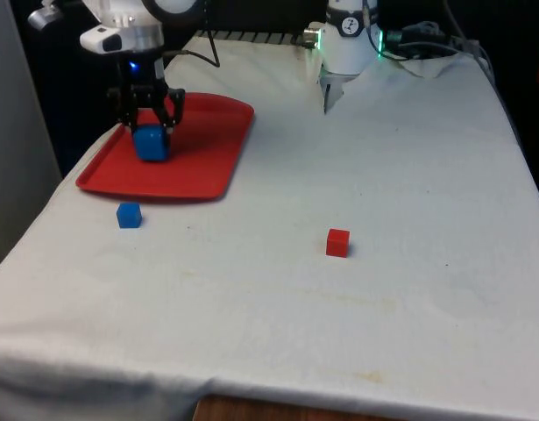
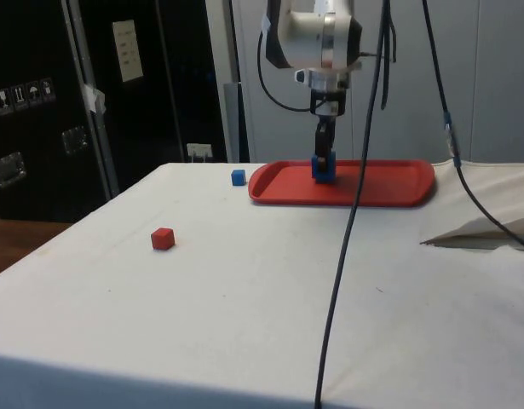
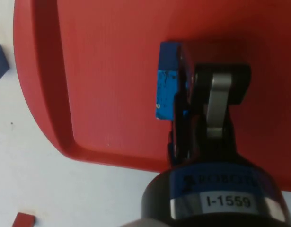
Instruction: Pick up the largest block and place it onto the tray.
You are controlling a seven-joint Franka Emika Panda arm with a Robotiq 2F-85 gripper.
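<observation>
The largest block [image 1: 152, 144], blue, sits low on the red tray [image 1: 208, 167] near the tray's left part in the front view. My gripper [image 1: 152, 130] stands straight above it, fingers down either side, shut on it. From the side the large blue block [image 2: 323, 169] rests on the tray [image 2: 389, 183] under the gripper [image 2: 323, 162]. The wrist view has the block [image 3: 166, 92] pressed against a black finger pad [image 3: 180, 123] over the tray floor [image 3: 98, 71]; the other finger is hidden.
A small blue block [image 1: 128, 215] lies on the cloth just off the tray's near edge. A small red block [image 1: 337, 242] lies mid-table. Both appear from the side: small blue block [image 2: 238, 177], small red block [image 2: 163, 239]. Black cables hang across the side view.
</observation>
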